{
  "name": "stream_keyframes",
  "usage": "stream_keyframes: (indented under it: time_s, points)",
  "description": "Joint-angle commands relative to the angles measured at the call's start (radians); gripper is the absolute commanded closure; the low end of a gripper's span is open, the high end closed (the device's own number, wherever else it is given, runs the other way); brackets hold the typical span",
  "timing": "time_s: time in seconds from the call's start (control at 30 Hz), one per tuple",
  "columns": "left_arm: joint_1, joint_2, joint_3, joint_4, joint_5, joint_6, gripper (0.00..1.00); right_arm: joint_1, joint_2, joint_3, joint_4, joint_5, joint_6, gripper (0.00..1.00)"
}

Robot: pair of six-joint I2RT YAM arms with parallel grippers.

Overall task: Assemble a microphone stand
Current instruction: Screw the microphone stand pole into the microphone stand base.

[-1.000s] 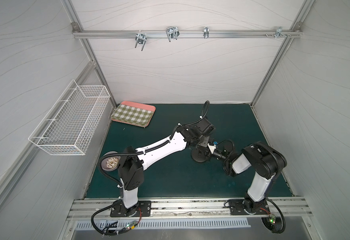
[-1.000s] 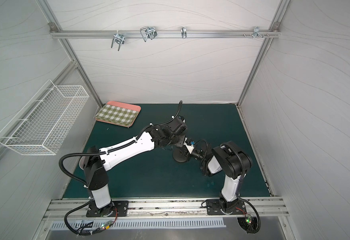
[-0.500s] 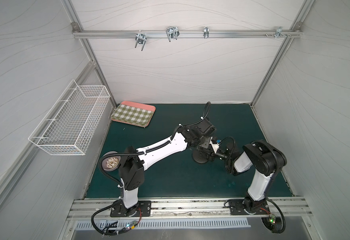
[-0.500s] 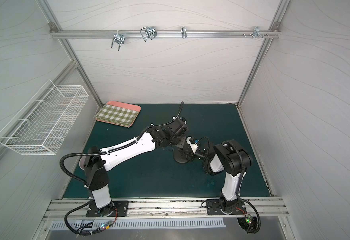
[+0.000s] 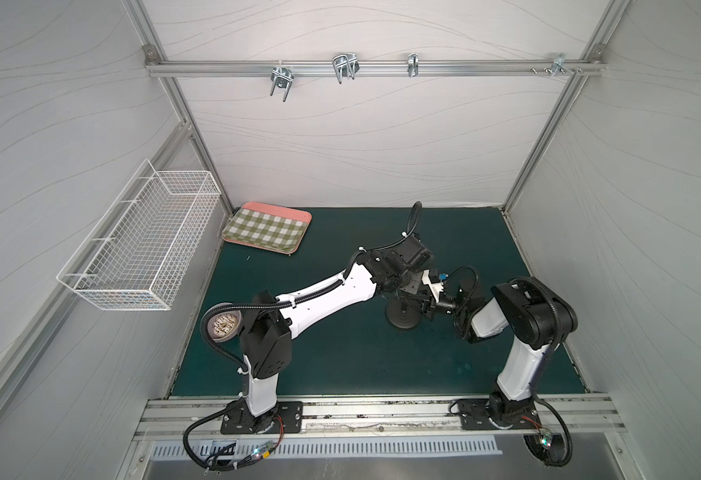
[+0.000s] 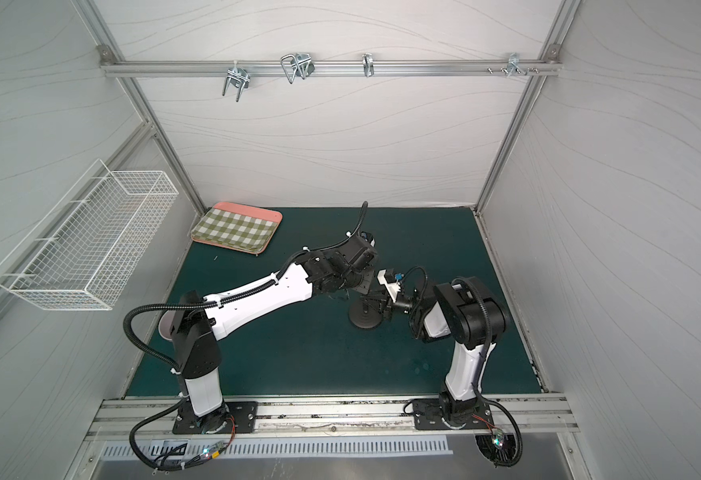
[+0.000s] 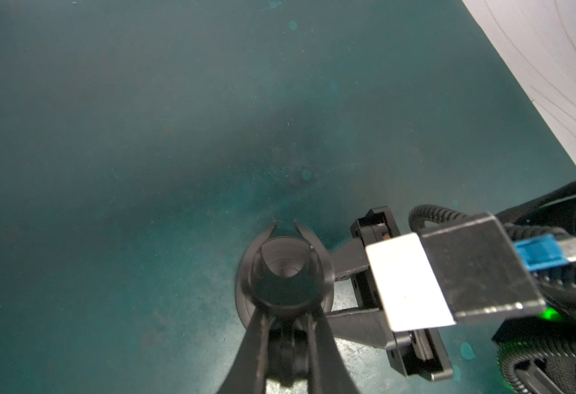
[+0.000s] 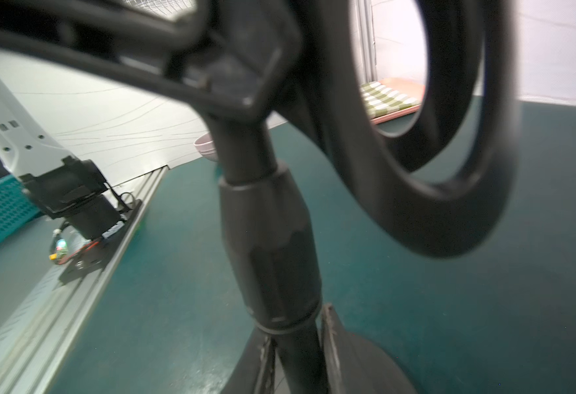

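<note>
The microphone stand is all black. Its round base (image 5: 402, 322) (image 6: 367, 322) lies on the green mat, and its rod (image 8: 269, 245) stands upright over the base's middle. The U-shaped clip (image 7: 286, 273) (image 8: 433, 191) tops the rod. My left gripper (image 7: 288, 314) (image 5: 407, 291) reaches down from above and is shut on the stem just under the clip. My right gripper (image 8: 296, 324) (image 5: 425, 305) comes in low from the right, its fingers (image 8: 329, 337) pressed to both sides of the rod just above the base. The joint between rod and base is hidden.
A checked tray (image 5: 267, 226) lies at the back left of the mat. A white wire basket (image 5: 145, 245) hangs on the left wall. A patterned bowl (image 5: 226, 326) sits by the left arm's base. An aluminium rail (image 5: 373, 415) borders the mat's front edge.
My right gripper opened for a moment, shifted a little to the right and towards the back, and has closed again on the rod. The left arm and the stand have shifted slightly to the right.
</note>
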Motion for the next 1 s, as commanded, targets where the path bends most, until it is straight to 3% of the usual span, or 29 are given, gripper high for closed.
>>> stream_keyframes:
  time_s: [0.0, 0.27, 0.57, 0.63, 0.73, 0.83, 0.9, 0.97]
  points:
    - [-0.016, 0.023, 0.036, -0.067, 0.031, 0.018, 0.95, 0.068, 0.036, -0.02, -0.002, 0.216, -0.039, 0.84]
    - [-0.016, 0.013, 0.023, -0.098, 0.005, 0.012, 0.95, 0.293, 0.066, 0.012, 0.0, 0.589, -0.116, 0.85]
    - [0.011, -0.073, -0.099, -0.067, -0.057, -0.072, 0.96, 0.513, 0.12, 0.124, 0.004, 1.196, -0.119, 0.81]
    - [0.017, -0.078, -0.116, -0.063, -0.054, -0.076, 0.96, 0.547, 0.146, 0.151, 0.004, 1.278, -0.097, 0.81]
    - [0.023, -0.082, -0.12, -0.069, -0.057, -0.076, 0.96, 0.552, 0.17, 0.158, 0.004, 1.246, -0.043, 0.77]
    - [0.034, -0.091, -0.13, -0.061, -0.051, -0.075, 0.96, 0.546, 0.158, 0.136, 0.003, 1.189, -0.067, 0.58]
    - [0.036, -0.09, -0.131, -0.053, -0.047, -0.065, 0.96, 0.513, 0.133, 0.11, 0.004, 1.078, -0.076, 0.44]
    - [0.036, -0.085, -0.124, -0.057, -0.044, -0.055, 0.96, 0.447, 0.106, 0.086, 0.001, 0.872, -0.07, 0.34]
